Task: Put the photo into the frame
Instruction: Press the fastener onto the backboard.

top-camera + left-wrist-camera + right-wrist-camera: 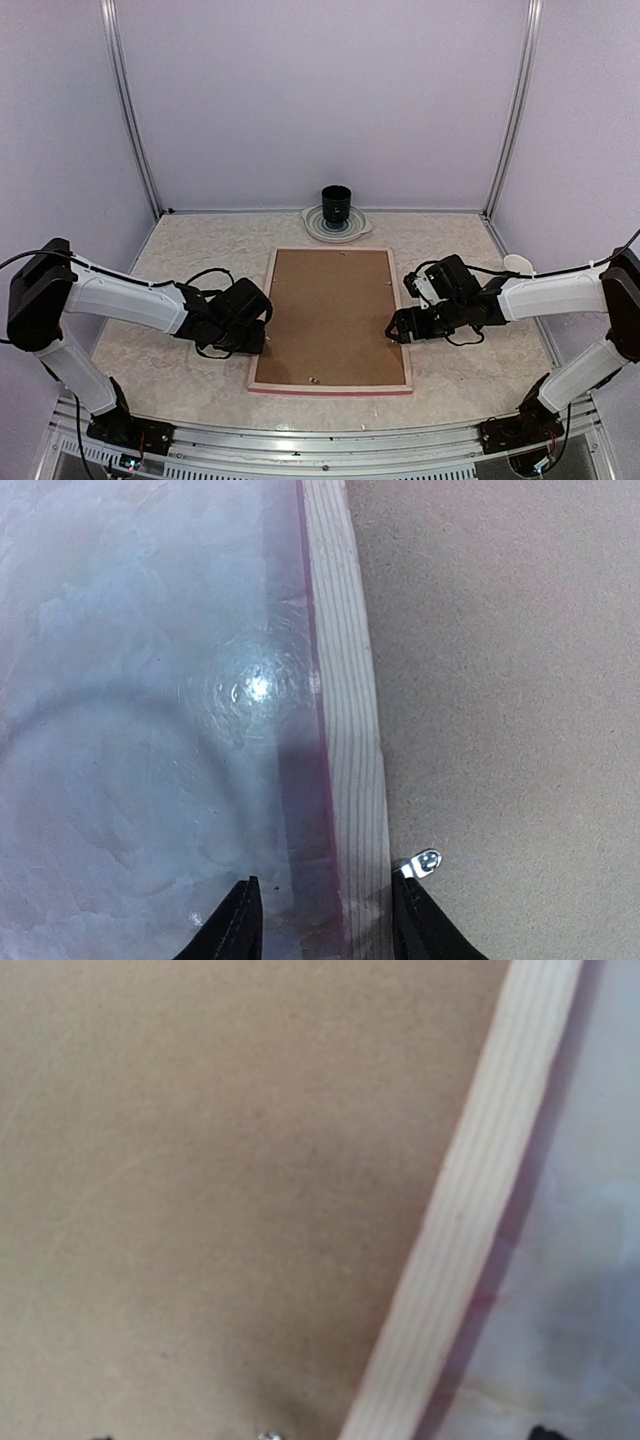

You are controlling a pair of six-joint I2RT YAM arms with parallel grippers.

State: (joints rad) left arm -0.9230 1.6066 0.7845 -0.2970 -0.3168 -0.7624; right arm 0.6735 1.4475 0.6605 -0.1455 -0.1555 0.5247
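Note:
The frame [261, 330] lies face down in the middle of the table, pale wood rim up and pink edge showing at the near side. The plain brown backing board [335, 315] fills it. The photo is not in view. My left gripper [262, 338] is open at the frame's left rim; in the left wrist view its fingers [240, 925] straddle the rim [350, 680], the right one beside a small metal tab [425, 861]. My right gripper [398, 325] is at the right rim [480, 1200], open, with only a fingertip [542, 1432] showing at the bottom edge.
A dark cup [336, 203] stands on a pale plate [357, 229] at the back centre, just beyond the frame. A small white object [518, 264] lies by the right arm. Lilac walls close off the back and both sides.

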